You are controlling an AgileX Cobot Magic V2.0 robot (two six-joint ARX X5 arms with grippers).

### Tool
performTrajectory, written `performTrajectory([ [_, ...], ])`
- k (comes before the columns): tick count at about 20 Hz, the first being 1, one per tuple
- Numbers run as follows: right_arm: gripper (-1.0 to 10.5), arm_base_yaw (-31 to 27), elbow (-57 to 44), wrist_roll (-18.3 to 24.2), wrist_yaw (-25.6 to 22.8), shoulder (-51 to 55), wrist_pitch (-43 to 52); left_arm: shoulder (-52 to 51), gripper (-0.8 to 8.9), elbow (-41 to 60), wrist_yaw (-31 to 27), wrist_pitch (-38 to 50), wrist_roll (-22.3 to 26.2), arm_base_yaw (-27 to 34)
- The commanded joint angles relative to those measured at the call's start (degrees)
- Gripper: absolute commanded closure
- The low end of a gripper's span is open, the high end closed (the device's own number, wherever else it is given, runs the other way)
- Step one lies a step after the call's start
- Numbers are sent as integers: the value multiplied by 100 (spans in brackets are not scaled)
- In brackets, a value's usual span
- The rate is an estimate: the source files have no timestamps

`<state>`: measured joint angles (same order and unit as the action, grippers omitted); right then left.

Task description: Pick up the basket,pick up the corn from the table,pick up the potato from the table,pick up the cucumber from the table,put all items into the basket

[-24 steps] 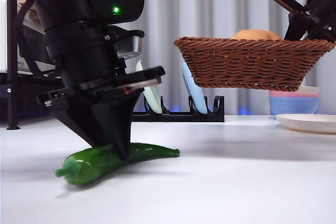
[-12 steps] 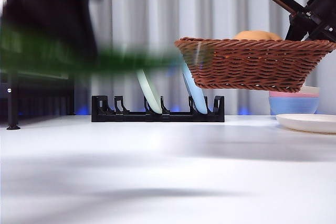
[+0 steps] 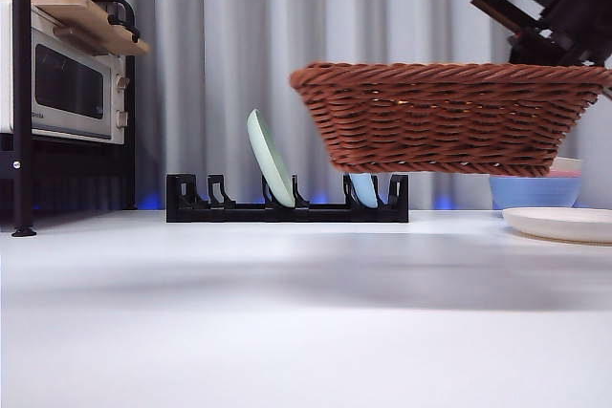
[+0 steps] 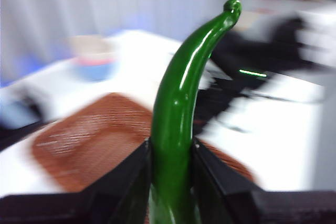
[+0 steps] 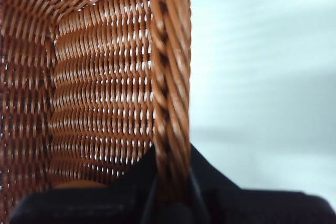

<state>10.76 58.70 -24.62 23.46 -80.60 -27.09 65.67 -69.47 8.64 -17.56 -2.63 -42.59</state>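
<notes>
My left gripper (image 4: 170, 182) is clamped on the cucumber (image 4: 181, 114), one black jaw on each side of its thick lower part. The grip sits low on the body, so the tapering tail rises free past the jaws and ends in a small curled knob. The skin is glossy dark green and smooth; in my judgement the narrow curved shape calls for firm side pressure to stop it slipping. In the left wrist view the brown basket (image 4: 89, 145) shows beyond the cucumber, blurred. I judge that the cucumber is carried over it ready for release, though how far above it cannot be told.

My right gripper (image 5: 170, 192) is closed on the braided rim of the basket (image 5: 105, 87), one jaw inside the wall and one outside. This edge grip keeps the interior open to receive items. In the front view the basket (image 3: 445, 117) hangs in the air, well clear of the white table (image 3: 287, 322), roughly level, with the right arm dark at the upper right corner. The wicker is a tight weave of brown strands with flaring sides, and light passes through the gaps.

A tan-orange rounded patch shows low inside the basket in the right wrist view; I cannot tell whether it is the potato or the corn. Neither lies on the visible table, which suggests the cucumber is the last item to load.
</notes>
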Motion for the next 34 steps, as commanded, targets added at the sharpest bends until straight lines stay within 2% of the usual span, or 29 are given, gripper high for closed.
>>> performTrajectory([
  [1, 963, 258, 63, 31, 63, 42, 61, 256, 822, 35, -1327, 33, -472, 4],
  [2, 963, 400, 63, 28, 63, 42, 63, 391, 822, 35, -1482, 33, -474, 35],
  [8, 963, 1189, 63, 31, 33, 42, 103, 1303, 822, 35, -1432, -332, -654, 24],
  [13, 963, 1499, 63, 28, -2, 42, 133, 1777, 805, 35, -1412, -868, -684, 24],
  [14, 963, 1517, 63, 28, -17, 42, 136, 1784, 758, 35, -1416, -938, -686, 24],
  [15, 963, 1528, 63, 24, -114, 42, 136, 1784, 587, 35, -1414, -966, -686, 24],
  [16, 963, 1532, 63, 26, -166, 42, 136, 1784, 356, 35, -1416, -962, -691, 24],
  [17, 963, 1532, 63, 26, -219, 42, 136, 1781, 208, 35, -1419, -966, -763, 24],
  [22, 963, 1530, 63, 26, -367, 42, 177, 1727, 189, -83, -1397, -1099, -841, 20],
  [27, 963, 1521, 63, 55, -1108, -39, 601, 1263, 190, -831, -1421, -1626, -824, 20],
  [31, 963, 1519, 63, -494, -1331, -461, 1147, 1099, 190, -1624, -1421, -1849, -780, 20],
  [34, 963, 1526, 63, -640, -1325, -979, 1215, 1099, 190, -2052, -1423, -2015, -763, 20],
])
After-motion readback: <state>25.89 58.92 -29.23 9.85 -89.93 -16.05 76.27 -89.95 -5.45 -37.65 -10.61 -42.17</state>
